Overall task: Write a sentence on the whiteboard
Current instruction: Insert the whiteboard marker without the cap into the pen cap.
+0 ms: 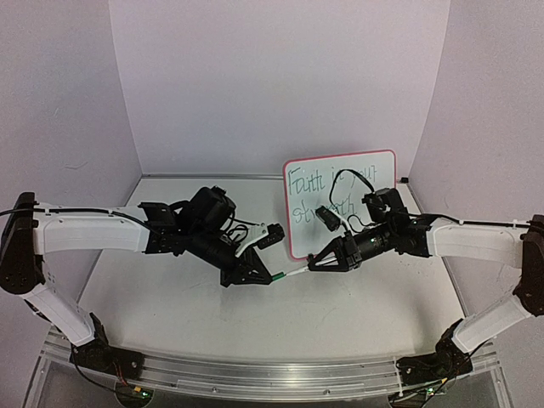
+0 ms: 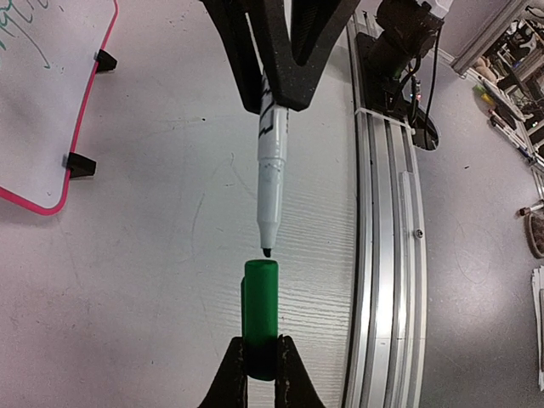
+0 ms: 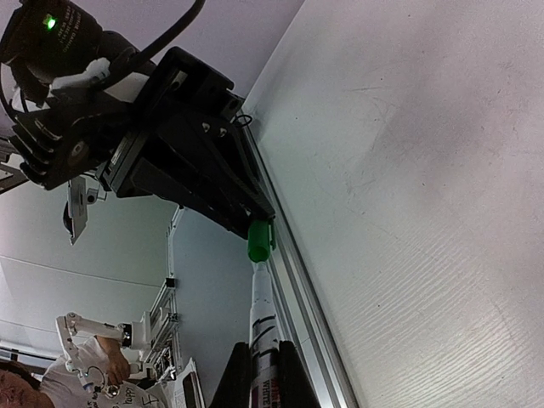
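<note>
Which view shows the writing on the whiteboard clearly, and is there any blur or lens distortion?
Top external: the sentence on the whiteboard is small, soft, partly behind the right arm. Left wrist: marker and green cap crisp, rail slightly bowed by the wide lens. Right wrist: whiteboard not in frame.

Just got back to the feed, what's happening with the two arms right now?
The writing looks done: the whiteboard stands at the back with the sentence in green on it. The arms now seem to be recapping the pen. The right gripper holds the marker, the left gripper holds the green cap, and the marker's tip sits right at the cap's mouth, not yet pushed in.
</note>
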{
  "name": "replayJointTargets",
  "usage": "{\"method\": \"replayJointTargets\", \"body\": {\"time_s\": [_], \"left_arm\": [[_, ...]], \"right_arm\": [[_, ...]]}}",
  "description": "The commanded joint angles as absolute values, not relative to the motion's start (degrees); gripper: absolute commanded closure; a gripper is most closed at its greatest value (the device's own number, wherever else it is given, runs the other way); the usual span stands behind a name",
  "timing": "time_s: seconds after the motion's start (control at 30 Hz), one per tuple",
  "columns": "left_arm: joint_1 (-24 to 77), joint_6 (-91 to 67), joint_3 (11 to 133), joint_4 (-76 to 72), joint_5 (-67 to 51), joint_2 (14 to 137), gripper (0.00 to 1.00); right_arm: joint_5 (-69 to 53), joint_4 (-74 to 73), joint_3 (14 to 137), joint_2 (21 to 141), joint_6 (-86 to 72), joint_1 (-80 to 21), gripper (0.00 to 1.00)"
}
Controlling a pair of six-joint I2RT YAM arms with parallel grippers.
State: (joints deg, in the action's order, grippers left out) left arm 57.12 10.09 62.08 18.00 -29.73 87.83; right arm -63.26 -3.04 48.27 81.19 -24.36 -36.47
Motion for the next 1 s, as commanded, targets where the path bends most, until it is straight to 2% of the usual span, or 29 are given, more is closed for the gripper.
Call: {"method": "replayJointTargets", "body": {"time_s": [0.0, 0.97], "left_arm": [[57.4, 10.9, 62.2, 18.2, -30.0, 87.8, 1.00], [57.4, 11.5, 63.2, 18.0, -31.9, 88.6, 1.00]], "right_arm": [[-62.9, -1.5, 50.0, 79.8, -24.5, -36.9, 1.00], [-64.2, -1.2, 51.5, 83.0, -23.9, -36.9, 1.00]]}}
